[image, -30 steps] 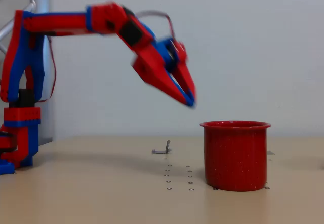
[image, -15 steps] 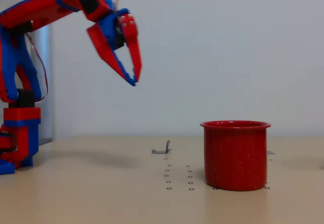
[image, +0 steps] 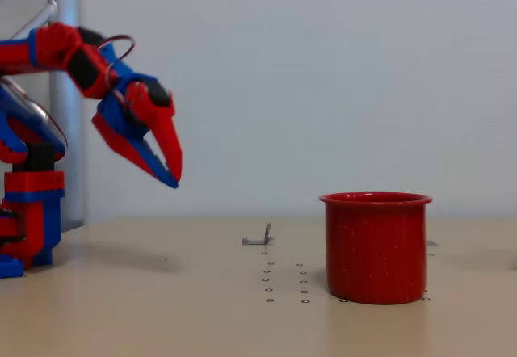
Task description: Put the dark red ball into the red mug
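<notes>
Jaws (image: 174, 178) pulled back left, red mug (image: 376, 248) upright

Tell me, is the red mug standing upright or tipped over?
Upright. In the fixed view the red mug rests flat on the table, its rim level and opening upward. What is inside cannot be told.

A plain lab or test bench: a bare beige desk (image: 161, 317) with small drilled marker holes (image: 284, 283) near its middle, a blank pale wall (image: 339, 66), and a metal pole (image: 65, 90) at the left edge.
</notes>
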